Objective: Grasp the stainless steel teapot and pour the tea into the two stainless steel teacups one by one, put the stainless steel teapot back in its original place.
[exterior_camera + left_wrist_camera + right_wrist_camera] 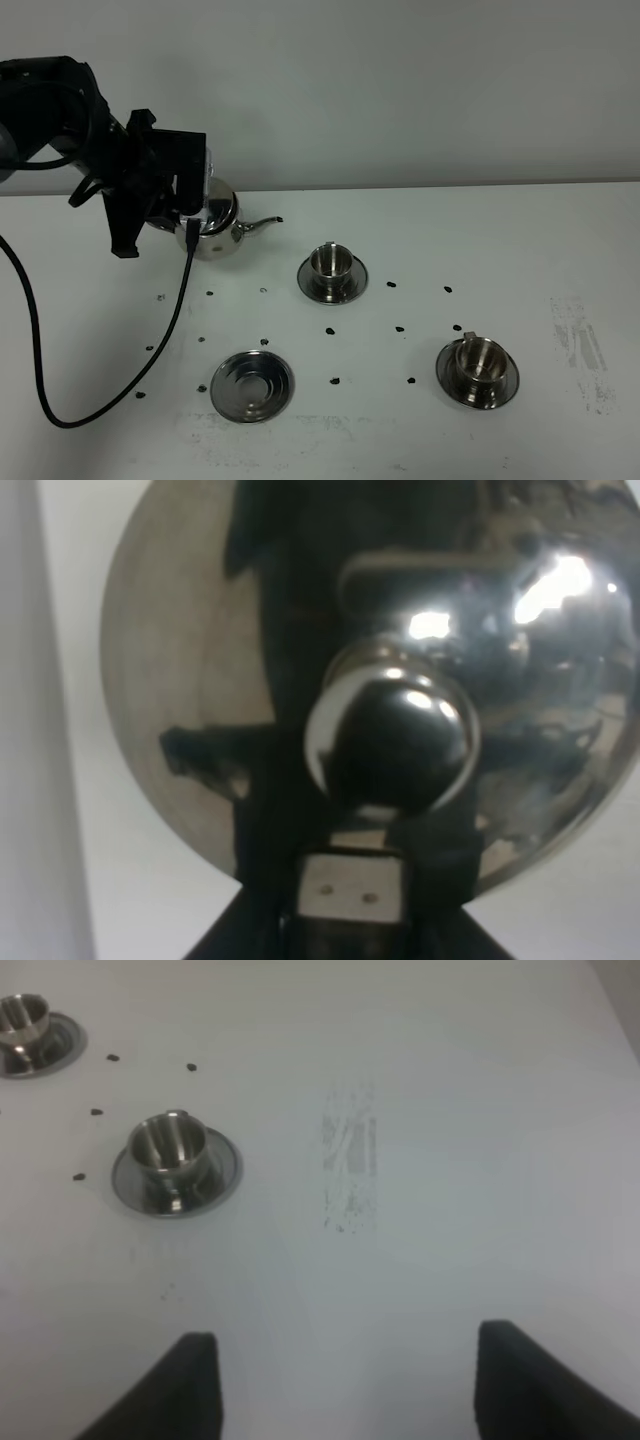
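Observation:
The stainless steel teapot point(218, 226) is at the back left, its spout pointing right toward the cups. My left gripper point(193, 214) is shut on its handle side. In the left wrist view the domed lid and knob point(392, 742) fill the frame, and the gripper point(352, 905) clamps the handle piece. Whether the pot rests on the table or hangs just above it I cannot tell. One teacup point(332, 264) stands on its saucer mid-table, the other point(478, 362) at front right. The empty ringed saucer point(252, 385) lies at front left. My right gripper point(350, 1390) is open over bare table, with the nearer cup point(168, 1148) and farther cup point(22, 1020) beyond it.
A black cable point(150, 360) loops from the left arm down across the table's front left. Small dark specks point(398, 328) dot the white tabletop between the saucers. A scuffed grey patch point(580, 340) marks the right side.

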Controlling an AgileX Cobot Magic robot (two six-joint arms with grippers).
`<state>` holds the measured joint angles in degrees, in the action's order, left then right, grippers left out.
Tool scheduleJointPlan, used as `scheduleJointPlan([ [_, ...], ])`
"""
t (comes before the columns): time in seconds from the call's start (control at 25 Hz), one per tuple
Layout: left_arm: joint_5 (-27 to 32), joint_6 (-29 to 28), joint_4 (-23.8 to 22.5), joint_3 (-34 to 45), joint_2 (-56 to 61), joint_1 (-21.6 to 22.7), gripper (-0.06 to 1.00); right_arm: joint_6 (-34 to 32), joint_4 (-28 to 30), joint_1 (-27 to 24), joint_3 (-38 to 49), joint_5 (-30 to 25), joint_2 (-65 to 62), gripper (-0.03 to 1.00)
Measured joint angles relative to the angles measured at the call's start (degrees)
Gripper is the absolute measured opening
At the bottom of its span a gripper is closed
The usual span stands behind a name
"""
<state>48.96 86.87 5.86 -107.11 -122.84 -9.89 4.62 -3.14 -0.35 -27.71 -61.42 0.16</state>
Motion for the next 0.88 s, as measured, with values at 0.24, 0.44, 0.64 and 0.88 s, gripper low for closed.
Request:
scheduleJointPlan([
  [0.24, 0.1, 0.6, 1.9, -1.8, -1.8, -0.3, 0.26, 0.0, 0.0, 0.0, 0.0, 0.0, 0.0, 0.56],
  [0.44, -1.7, 0.2, 2.5, -2.1, -2.1, -1.4, 0.26, 0.0, 0.0, 0.0, 0.0, 0.0, 0.0, 0.56],
  [0.64, -2.6, -0.1, 2.2, -2.1, -2.5, -1.4, 0.26, 0.0, 0.0, 0.0, 0.0, 0.0, 0.0, 0.56],
  [0.88, -4.1, 0.7, 2.0, -2.1, -3.2, -1.4, 0.26, 0.0, 0.0, 0.0, 0.0, 0.0, 0.0, 0.56],
])
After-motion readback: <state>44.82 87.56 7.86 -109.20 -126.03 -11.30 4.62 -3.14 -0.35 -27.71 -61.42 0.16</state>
